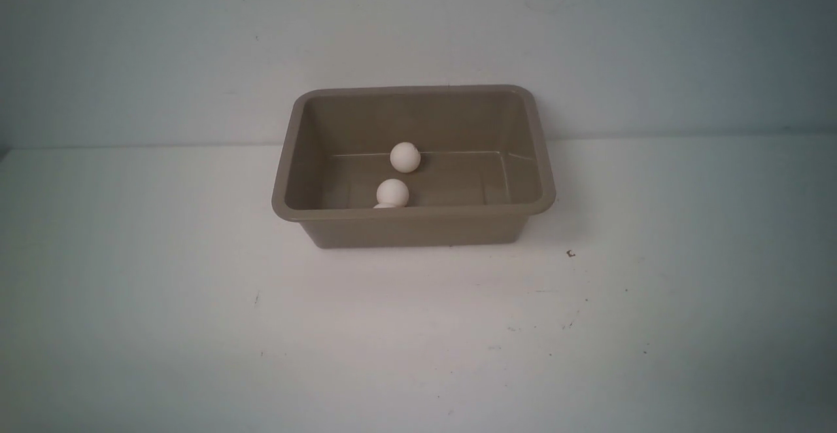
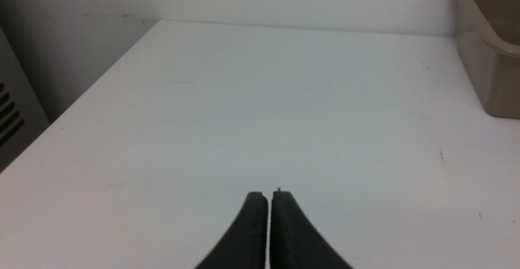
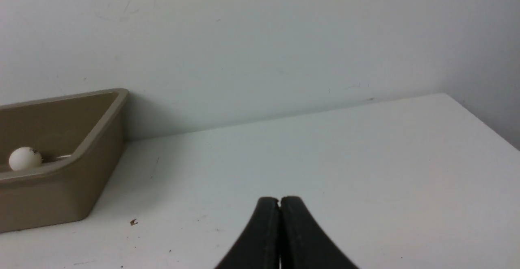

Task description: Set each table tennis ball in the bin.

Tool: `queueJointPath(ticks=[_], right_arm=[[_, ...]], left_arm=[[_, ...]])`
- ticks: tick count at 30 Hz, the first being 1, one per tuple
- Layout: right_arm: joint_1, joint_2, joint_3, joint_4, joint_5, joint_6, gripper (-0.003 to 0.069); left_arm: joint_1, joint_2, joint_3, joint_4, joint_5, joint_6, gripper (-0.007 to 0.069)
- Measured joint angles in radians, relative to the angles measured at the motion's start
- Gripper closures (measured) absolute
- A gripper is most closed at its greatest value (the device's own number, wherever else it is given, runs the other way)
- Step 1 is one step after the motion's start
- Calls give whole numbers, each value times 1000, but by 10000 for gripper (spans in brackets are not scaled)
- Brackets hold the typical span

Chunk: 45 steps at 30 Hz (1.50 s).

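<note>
Tan-brown bin (image 1: 413,225) holds all three table tennis balls (image 1: 405,157), and we see left gripper (image 2: 270,196) and right gripper (image 3: 280,200) pinched closed, empty

Bin (image 1: 413,225), three balls (image 1: 393,192) inside

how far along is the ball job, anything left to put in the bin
Looks finished. Inside the bin sit a far ball, a nearer ball and a third ball just peeking over the front wall. Nothing is in hand: the left gripper and right gripper are both shut on nothing, above bare table. No ball shows outside the bin, so nothing seems left.
</note>
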Motion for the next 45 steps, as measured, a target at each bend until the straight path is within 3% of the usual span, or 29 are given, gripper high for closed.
queueJointPath(ticks=[5, 13, 29, 33, 34, 41, 45], right_arm=[[-1, -19, 0, -77, 21, 0, 675], [-1, -20, 0, -65, 227, 0, 675], [-1, -20, 0, -16, 250, -6, 675], [-1, -20, 0, 147, 178, -133, 675], [-1, -20, 0, 226, 154, -248, 675], [-1, -20, 0, 528, 163, -676, 675], [-1, -20, 0, 604, 223, -740, 675]], left_arm=[[0, 0, 0, 0, 0, -1, 629], [0, 0, 0, -1, 0, -1, 629], [0, 0, 0, -1, 0, -1, 629], [0, 0, 0, -1, 0, -1, 629], [0, 0, 0, -1, 0, -1, 629], [0, 0, 0, -1, 0, -2, 629], [0, 0, 0, -1, 0, -3, 629]])
